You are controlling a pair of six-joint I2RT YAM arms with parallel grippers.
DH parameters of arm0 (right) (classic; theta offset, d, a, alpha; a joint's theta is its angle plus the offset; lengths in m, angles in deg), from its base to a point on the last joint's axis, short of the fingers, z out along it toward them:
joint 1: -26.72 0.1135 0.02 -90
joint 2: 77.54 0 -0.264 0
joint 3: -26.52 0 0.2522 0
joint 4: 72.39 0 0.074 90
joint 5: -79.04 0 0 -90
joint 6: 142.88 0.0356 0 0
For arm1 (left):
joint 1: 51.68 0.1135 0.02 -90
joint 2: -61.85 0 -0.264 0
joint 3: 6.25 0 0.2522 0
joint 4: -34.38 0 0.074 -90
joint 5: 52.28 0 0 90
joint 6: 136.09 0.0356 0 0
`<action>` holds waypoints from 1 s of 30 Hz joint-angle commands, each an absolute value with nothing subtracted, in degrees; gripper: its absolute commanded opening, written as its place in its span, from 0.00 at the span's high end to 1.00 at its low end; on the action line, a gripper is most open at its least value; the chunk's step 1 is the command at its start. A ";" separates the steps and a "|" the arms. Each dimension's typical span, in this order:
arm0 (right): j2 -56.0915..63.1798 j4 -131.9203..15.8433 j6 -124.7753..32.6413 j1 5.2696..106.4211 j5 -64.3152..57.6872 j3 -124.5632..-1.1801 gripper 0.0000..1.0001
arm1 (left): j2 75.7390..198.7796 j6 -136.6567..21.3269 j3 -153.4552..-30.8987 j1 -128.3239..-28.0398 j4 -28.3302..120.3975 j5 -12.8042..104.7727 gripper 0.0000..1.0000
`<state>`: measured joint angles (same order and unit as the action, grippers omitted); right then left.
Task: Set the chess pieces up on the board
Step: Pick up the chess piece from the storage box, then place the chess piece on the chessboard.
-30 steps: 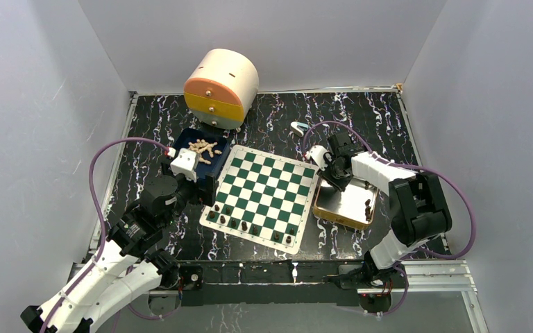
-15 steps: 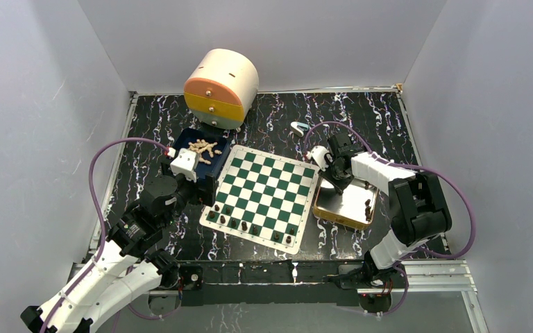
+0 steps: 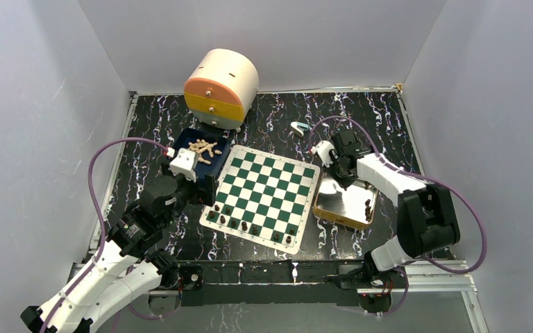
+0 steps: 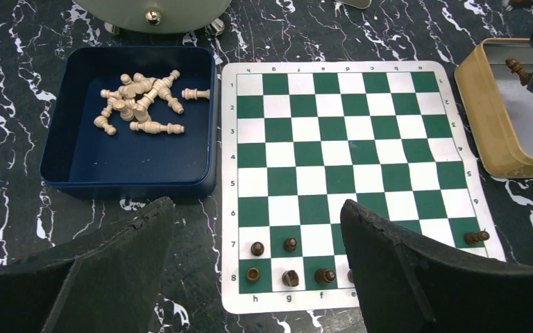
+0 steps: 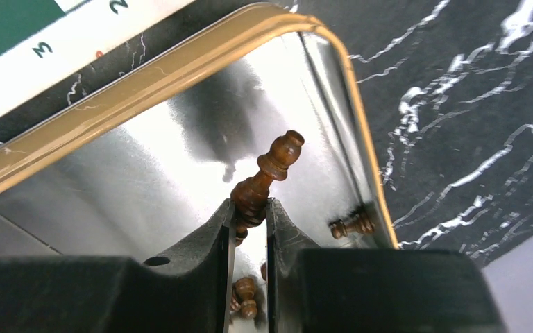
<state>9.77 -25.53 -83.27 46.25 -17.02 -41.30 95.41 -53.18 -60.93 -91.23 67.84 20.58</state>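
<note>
The green and white board (image 3: 264, 191) lies mid-table, with several dark brown pieces (image 3: 250, 226) standing along its near rows; they also show in the left wrist view (image 4: 290, 244). Pale beige pieces (image 3: 202, 148) lie heaped in a blue tray (image 4: 83, 156). My right gripper (image 5: 250, 211) is shut on a dark brown piece (image 5: 267, 173), held above the gold-rimmed tin (image 5: 180, 62). Other dark pieces (image 5: 350, 225) lie in the tin. My left gripper (image 4: 257, 236) is open and empty above the board's near left corner.
A round cream drawer unit (image 3: 221, 88) with orange and yellow fronts stands at the back. A small white and teal object (image 3: 298, 127) lies behind the board. Grey walls close in the black marbled table (image 3: 375, 118) on three sides.
My right gripper has risen a little over the tin, lifting with the dark piece in it. The left arm has not moved.
</note>
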 commanded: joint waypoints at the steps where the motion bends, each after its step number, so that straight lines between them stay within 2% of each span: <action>1: 3.65 -25.04 -81.10 46.22 -16.85 -44.54 1.00 | 95.01 -55.84 -61.04 -91.41 66.41 20.98 0.15; 7: -1.43 -26.27 -80.73 46.25 -14.83 -44.40 1.00 | 96.43 -64.80 -62.07 -91.39 66.71 20.57 0.19; 13: -9.52 -33.82 -80.30 47.04 -3.84 -42.24 1.00 | 103.71 -76.01 -66.30 -91.41 68.75 25.26 0.26; 19: -17.75 -43.95 -79.97 49.37 9.42 -36.52 1.00 | 116.87 -79.80 -74.36 -91.36 70.99 35.67 0.37; 22: -19.66 -47.49 -79.98 51.42 14.14 -33.82 1.00 | 122.98 -81.72 -79.15 -91.32 71.77 43.36 0.38; 26: -21.19 -52.04 -80.50 55.10 16.87 -30.36 1.00 | 129.45 -85.17 -83.04 -91.23 68.93 53.94 0.43; 30: -22.34 -55.74 -81.02 58.37 18.05 -27.09 1.00 | 132.65 -87.89 -84.73 -91.15 65.28 57.87 0.43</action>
